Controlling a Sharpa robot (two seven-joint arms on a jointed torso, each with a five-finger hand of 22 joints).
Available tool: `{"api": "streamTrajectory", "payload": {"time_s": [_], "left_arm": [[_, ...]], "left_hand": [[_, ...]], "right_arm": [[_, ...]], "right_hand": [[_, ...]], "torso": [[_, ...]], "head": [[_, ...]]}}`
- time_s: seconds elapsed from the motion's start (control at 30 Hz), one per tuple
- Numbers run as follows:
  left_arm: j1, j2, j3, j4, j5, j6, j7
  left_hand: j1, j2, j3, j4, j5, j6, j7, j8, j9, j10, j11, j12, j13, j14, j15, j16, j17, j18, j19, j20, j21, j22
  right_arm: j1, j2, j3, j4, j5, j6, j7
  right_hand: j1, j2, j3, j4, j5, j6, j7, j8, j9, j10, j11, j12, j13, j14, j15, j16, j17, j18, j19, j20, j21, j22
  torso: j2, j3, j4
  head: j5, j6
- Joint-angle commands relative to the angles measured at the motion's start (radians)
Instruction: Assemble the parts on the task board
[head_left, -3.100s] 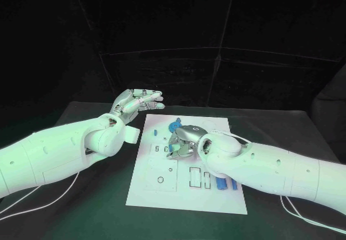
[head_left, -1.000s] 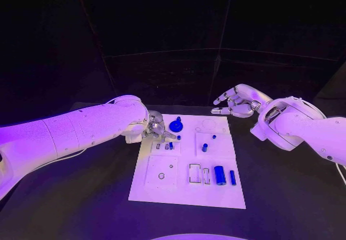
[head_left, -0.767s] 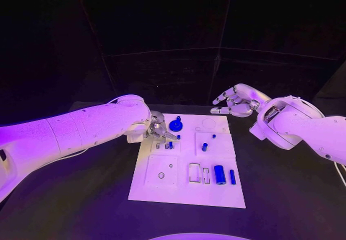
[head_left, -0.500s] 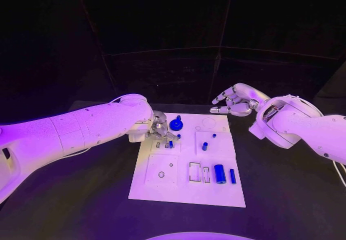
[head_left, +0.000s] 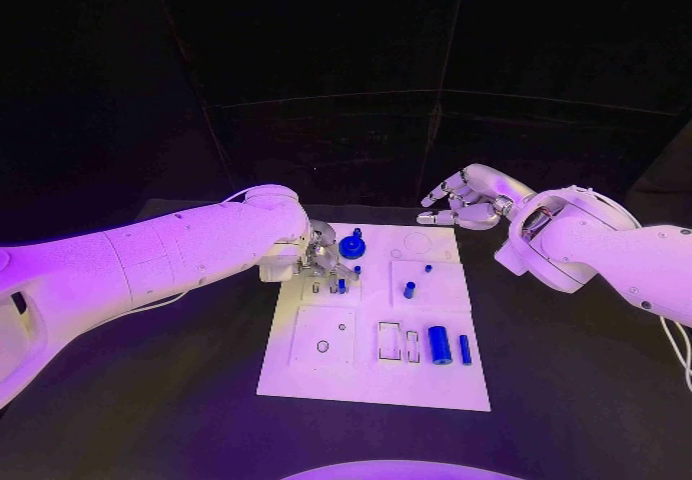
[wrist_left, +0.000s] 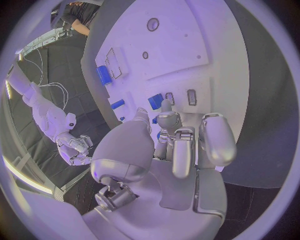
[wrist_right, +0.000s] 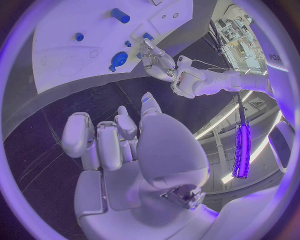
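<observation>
The left hand (head_left: 319, 250) is down over the far left part of the task board (head_left: 361, 385), its fingers (wrist_left: 172, 120) curled downward with the tips at a cluster of small slots. A small blue part (wrist_left: 155, 101) stands in the board just ahead of those fingertips, touching or nearly touching them; the pictures do not settle whether the fingers pinch it or merely rest against it, so the state of this hand cannot be told. A blue round knob-like part (head_left: 352, 248) stands just beside the hand on the side toward the board's middle. Another small blue part (head_left: 410, 292) stands upright farther toward the board's middle, apart from the fingers.

Well away from the left fingers, near the board's near edge, a thick blue cylinder (head_left: 438, 345) lies beside a thinner blue bar (head_left: 464, 349), next to rectangular slots.

The right hand (head_left: 464, 203) hangs off the far right corner of the board, above the black table (head_left: 173, 400), holding nothing. Its fingers (wrist_right: 100, 142) are loosely bent and apart, clear of every part.
</observation>
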Motion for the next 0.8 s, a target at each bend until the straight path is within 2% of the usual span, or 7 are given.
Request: {"api": "streamTrajectory", "payload": {"time_s": [0.03,0.8], "left_arm": [[0.002,0.004,0.0,-0.003,0.0,0.029,-0.008],[0.002,0.021,0.0,-0.008,0.001,0.054,-0.01]], "left_hand": [[0.012,0.003,-0.005,-0.002,-0.004,-0.008,0.0,0.006,0.004,-0.003,-0.001,0.007,0.002,0.104,-0.005,0.006,0.262,-0.007,-0.001,-0.005,0.007,0.002],[0.08,0.021,0.011,-0.049,-0.004,-0.03,0.0,0.029,0.035,-0.01,0.0,0.016,0.002,0.104,-0.005,0.006,0.263,-0.007,-0.003,-0.004,0.007,0.005]], "right_arm": [[0.002,0.003,0.001,-0.002,0.002,0.01,-0.001],[0.002,0.016,0.0,-0.013,0.002,0.016,-0.002]], "right_hand": [[0.014,0.001,-0.005,0.001,0.008,-0.002,0.001,0.003,-0.001,-0.007,0.0,-0.005,-0.001,0.033,-0.006,-0.007,-0.001,0.011,-0.006,-0.002,-0.004,-0.002],[0.027,0.005,-0.01,0.001,0.025,-0.006,0.001,0.004,-0.002,-0.009,0.0,-0.005,-0.004,0.034,-0.006,-0.01,-0.003,0.011,-0.007,-0.002,-0.008,-0.005]], "torso": [[0.0,0.0003,-0.0003],[0.0,0.0006,0.001]], "head": [[0.0,-0.003],[-0.001,-0.012]]}}
